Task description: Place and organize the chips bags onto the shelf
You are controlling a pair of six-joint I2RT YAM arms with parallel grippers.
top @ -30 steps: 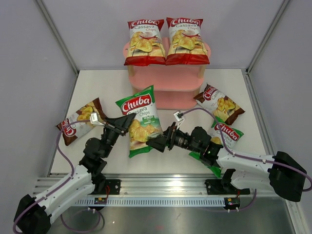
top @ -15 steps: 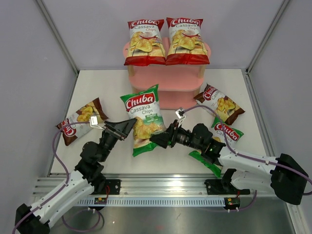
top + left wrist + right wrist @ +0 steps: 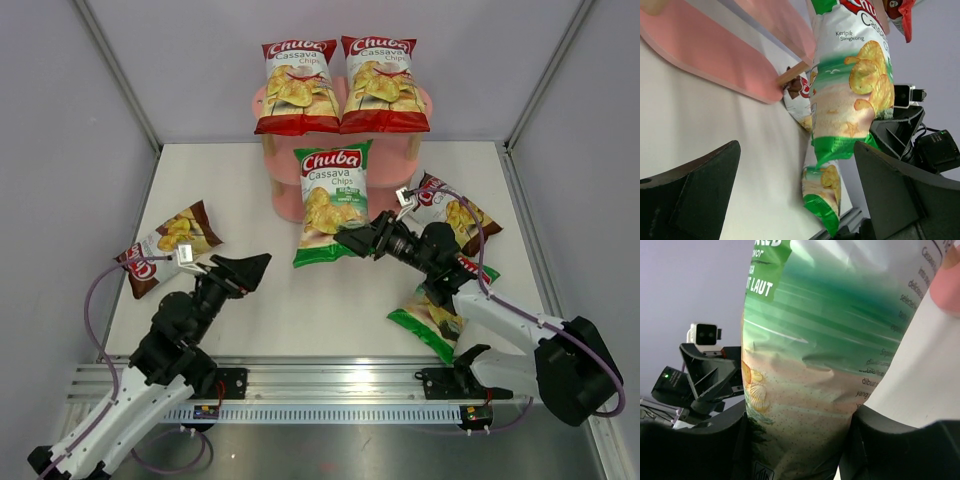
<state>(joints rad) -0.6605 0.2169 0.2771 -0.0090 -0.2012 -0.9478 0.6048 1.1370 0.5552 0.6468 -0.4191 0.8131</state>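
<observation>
My right gripper (image 3: 350, 240) is shut on the lower edge of a green chips bag (image 3: 332, 198), holding it upright off the table in front of the pink shelf (image 3: 395, 160). The right wrist view shows that bag (image 3: 805, 365) pinched between the fingers of my right gripper (image 3: 797, 425). My left gripper (image 3: 247, 268) stands open and empty to the left, apart from the bag. Two red bags (image 3: 295, 85) (image 3: 385, 82) stand on the shelf's top board. A second green bag (image 3: 430, 320) lies partly under the right arm. Brown bags lie at the left (image 3: 170, 245) and right (image 3: 455, 215).
Through the left wrist view I see the shelf's pink lowest board (image 3: 715, 60), the held green bag (image 3: 850, 100) and the other green bag (image 3: 825, 195) on the white table. Grey walls close in both sides and the back.
My left gripper opened, let go of the green bag and drew back left. My right gripper shut on that bag and carried it up and back to the shelf's front.
</observation>
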